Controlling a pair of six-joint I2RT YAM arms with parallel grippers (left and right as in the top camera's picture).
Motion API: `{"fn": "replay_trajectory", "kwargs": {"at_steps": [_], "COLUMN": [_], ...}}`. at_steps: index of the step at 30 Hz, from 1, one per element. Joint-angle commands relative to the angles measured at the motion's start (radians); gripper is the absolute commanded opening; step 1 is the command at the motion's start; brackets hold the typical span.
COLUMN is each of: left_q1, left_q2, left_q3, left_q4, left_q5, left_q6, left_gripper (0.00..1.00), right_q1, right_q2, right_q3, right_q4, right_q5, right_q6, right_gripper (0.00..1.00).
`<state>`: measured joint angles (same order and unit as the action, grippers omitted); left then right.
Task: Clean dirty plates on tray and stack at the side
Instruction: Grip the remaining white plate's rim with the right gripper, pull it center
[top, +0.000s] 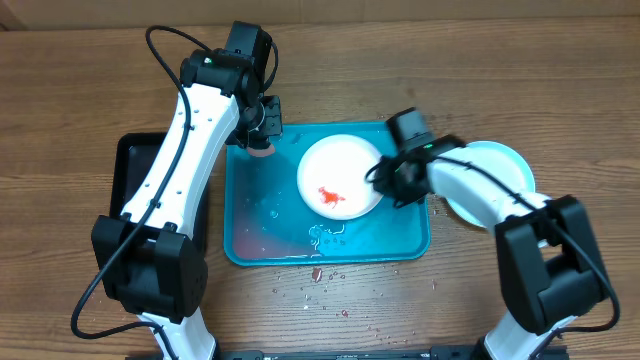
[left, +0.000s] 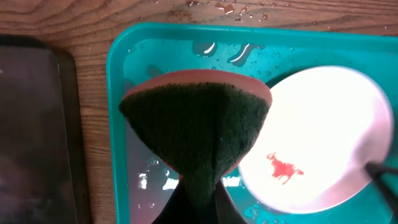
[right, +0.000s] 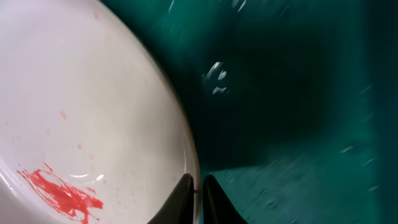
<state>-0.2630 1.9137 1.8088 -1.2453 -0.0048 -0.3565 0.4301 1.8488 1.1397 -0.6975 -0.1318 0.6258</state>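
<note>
A white plate (top: 340, 176) with a red sauce smear lies on the turquoise tray (top: 260, 235). My right gripper (top: 381, 178) is slightly open at the plate's right rim; in the right wrist view its fingers (right: 198, 190) straddle the rim of the plate (right: 81, 106). My left gripper (top: 262, 128) is shut on a sponge (top: 261, 150) with a green scrub face and pink back, held over the tray's far left corner. The sponge (left: 196, 118) fills the left wrist view, left of the plate (left: 323, 137). A pale plate (top: 495, 165) lies on the table right of the tray, partly under my right arm.
A narrow black tray (top: 130, 175) lies left of the turquoise tray, under my left arm. Water pools on the tray floor (top: 325, 238), and droplets and red specks dot the wood (top: 315, 275) in front of the tray.
</note>
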Motion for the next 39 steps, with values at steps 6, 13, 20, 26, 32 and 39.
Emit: {"fn": "replay_trajectory", "kwargs": {"at_steps": [6,13,20,26,32,39], "left_q1": [-0.006,-0.006,-0.007,-0.007,-0.007,-0.006], "left_q2": [-0.004,-0.004,-0.004,-0.004,-0.004,-0.004], "left_q3": [0.004,0.004,0.004,0.004,0.004,0.004], "left_q4": [0.002,0.003,0.003,0.004,0.005,0.005], "left_q5": [-0.003,-0.005,-0.003,-0.003,-0.003,-0.003], "left_q6": [0.020,0.020,0.020,0.020,0.020,0.020], "left_gripper": [0.04,0.04,0.04,0.04,0.04,0.04], "right_q1": [0.059,-0.014,-0.022,-0.022,-0.022,-0.022], "right_q2": [0.009,0.009,0.074,0.167,0.188,0.188], "right_q3": [0.086,0.214,0.212,0.220,0.220,0.220], "right_q4": [-0.104,-0.079,0.119,0.209,0.233,0.176], "right_q5": [-0.018,-0.018,-0.019,-0.019,-0.018,-0.019], "right_q6": [-0.119,-0.470,-0.684,-0.750,-0.692,-0.449], "right_gripper": [0.32,0.49,0.52,0.59,0.21,0.04]}}
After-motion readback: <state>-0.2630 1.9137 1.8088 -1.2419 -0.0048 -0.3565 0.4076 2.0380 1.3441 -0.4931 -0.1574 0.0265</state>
